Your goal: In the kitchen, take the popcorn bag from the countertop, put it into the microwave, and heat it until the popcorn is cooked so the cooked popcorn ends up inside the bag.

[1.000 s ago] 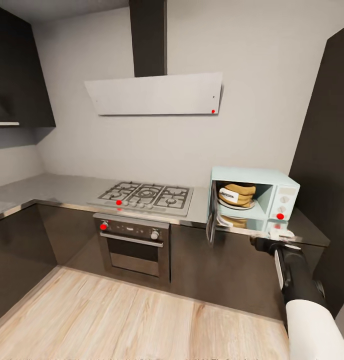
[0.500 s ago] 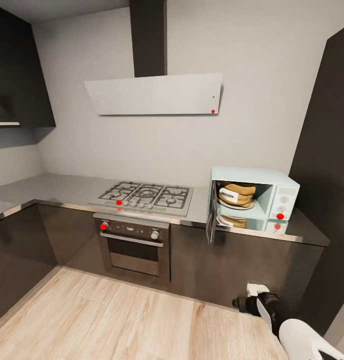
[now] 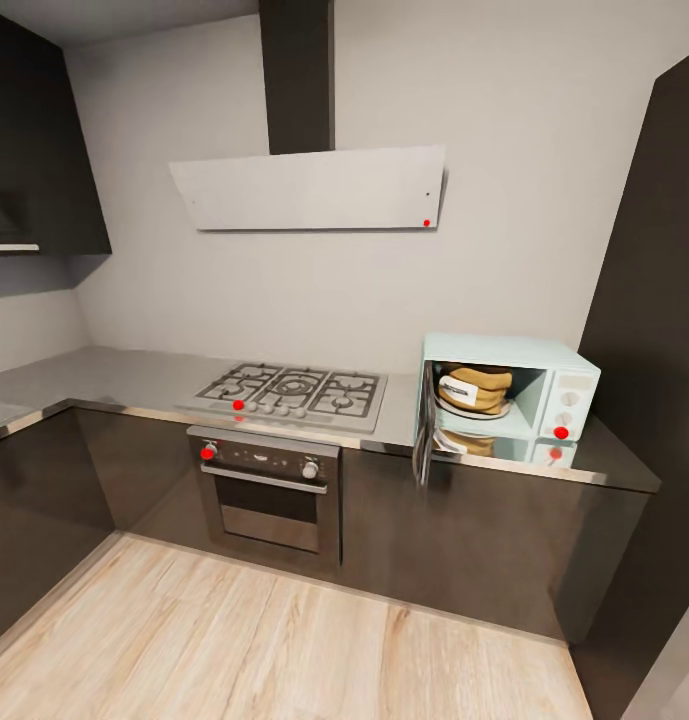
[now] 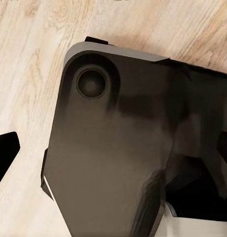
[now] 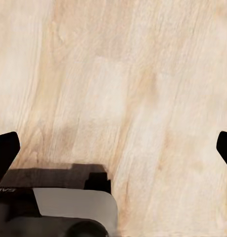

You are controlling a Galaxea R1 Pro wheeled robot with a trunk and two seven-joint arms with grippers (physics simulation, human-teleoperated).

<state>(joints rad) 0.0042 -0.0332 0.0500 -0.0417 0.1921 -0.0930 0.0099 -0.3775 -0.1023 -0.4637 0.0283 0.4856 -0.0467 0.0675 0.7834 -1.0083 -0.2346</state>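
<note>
Nearest us, both wrist cameras look down on wood-plank floor (image 5: 118,89), the left one also on the robot's dark base (image 4: 123,158). Dark fingertip corners sit at opposite frame edges, so both grippers look spread and empty. Farther, at two o'clock on the countertop (image 3: 134,375), the popcorn bag (image 3: 474,390) rests inside the microwave (image 3: 509,395), whose door (image 3: 421,425) hangs open. Pressing start now would probably cook nothing.

A large dark grey panel of the robot's base (image 4: 118,148), with a rounded corner and a round recessed disc (image 4: 92,82) near that corner, is seen over the pale wooden floor (image 4: 29,64). One black fingertip (image 4: 4,153) of the left gripper is seen at the picture's edge.
</note>
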